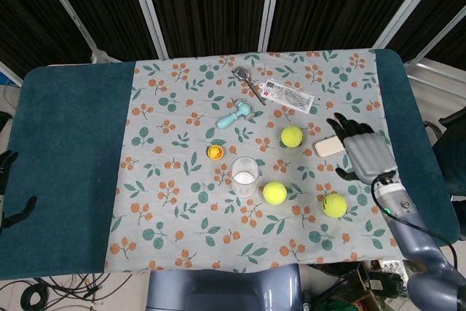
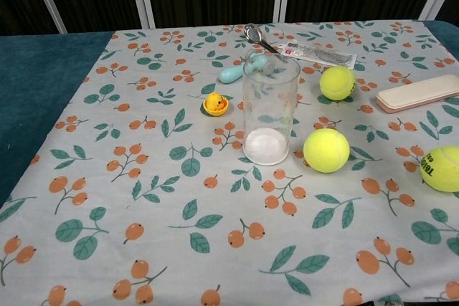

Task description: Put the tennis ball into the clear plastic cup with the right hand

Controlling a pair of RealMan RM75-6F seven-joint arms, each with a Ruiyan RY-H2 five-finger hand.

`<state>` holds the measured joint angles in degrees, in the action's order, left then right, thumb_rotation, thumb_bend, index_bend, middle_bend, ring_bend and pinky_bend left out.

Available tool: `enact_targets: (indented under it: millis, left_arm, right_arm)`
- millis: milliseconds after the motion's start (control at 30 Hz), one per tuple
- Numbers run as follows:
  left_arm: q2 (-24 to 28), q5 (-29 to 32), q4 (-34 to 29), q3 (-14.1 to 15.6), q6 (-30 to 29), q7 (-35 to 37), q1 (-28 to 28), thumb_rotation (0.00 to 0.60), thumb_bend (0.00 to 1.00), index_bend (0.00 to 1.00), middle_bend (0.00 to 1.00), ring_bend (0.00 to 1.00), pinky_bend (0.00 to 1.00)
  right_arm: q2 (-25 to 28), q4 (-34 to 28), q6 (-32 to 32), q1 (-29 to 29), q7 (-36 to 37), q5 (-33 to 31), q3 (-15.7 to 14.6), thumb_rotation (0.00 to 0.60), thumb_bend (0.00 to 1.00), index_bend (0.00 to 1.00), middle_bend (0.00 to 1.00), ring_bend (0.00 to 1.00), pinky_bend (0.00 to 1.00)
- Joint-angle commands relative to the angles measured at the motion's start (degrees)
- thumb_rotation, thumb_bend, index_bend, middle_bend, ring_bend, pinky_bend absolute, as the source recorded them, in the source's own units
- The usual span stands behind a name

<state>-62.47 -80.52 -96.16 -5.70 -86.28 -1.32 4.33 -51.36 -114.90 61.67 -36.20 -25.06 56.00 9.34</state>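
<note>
Yellow-green tennis ball [image 1: 274, 192] just right of the clear plastic cup [image 1: 245, 175], near the middle of the flowered cloth [image 1: 182, 209], from the head view. Two more of the same colour: second ball [image 1: 292, 136] farther back, third ball [image 1: 334, 205] to the right. Right hand [image 1: 362, 154] above the cloth's right part, fingers spread, holding nothing, well apart from the ball by the cup, nearest the third ball, just behind and right of it. Cream case [image 1: 330, 147] partly under the fingertips' side of the hand. Left hand [image 1: 9, 180] at the frame's left edge, above the table, dark and open. Teal table [image 1: 69, 158] bare on the left; yellow-orange toy chick behind-left of the cup, blue tool [image 1: 234, 116], spoon [image 1: 247, 81] and packet [image 1: 290, 97] toward the far edge.

Seen from the chest view: cup [image 2: 270, 116] upright, empty, white base showing. Tennis ball [image 2: 326, 150] just beside it on the right, apart by a narrow gap. Second ball [image 2: 337, 82] behind, third ball [image 2: 442, 168] cut by the right edge. Case [image 2: 419, 92] at far right. Toy chick left of the cup. Wide open cloth [image 2: 143, 234] in front and to the left. Neither hand visible here.
</note>
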Motion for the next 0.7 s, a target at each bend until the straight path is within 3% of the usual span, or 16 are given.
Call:
enact_targets:
  millis: [33, 200, 400, 700]
  left_arm:
    - [0.0, 0.2, -0.1, -0.1, 0.0, 0.0, 0.0, 0.6, 0.3, 0.03, 0.03, 0.0, 0.0]
    - [0.0, 0.2, -0.2, -0.1, 0.1, -0.2, 0.0, 0.6, 0.3, 0.03, 0.03, 0.0, 0.0]
    - [0.0, 0.2, -0.3, 0.0, 0.0, -0.5, 0.0, 0.6, 0.3, 0.03, 0.03, 0.0, 0.0]
    - [-0.1, 0.5, 0.0, -0.1, 0.1, -0.7, 0.0, 0.6, 0.3, 0.03, 0.03, 0.0, 0.0]
  right_arm:
    - [1.1, -2.0, 2.6, 4.7, 0.4, 4.2, -4.6, 0.6, 0.13, 0.0, 0.0, 0.11, 0.17]
    - [-0.4, -1.6, 4.3, 8.8, 1.2, 9.4, -8.7, 0.6, 0.13, 0.0, 0.0, 0.09, 0.17]
    - [-7.5, 3.7, 6.7, 12.3, 0.3, 14.6, -11.7, 0.6, 0.13, 0.0, 0.0, 0.06, 0.17]
    - [-16.7, 11.2, 6.2, 12.6, -1.8, 14.5, -11.1, 0.6, 0.13, 0.0, 0.0, 0.06, 0.17]
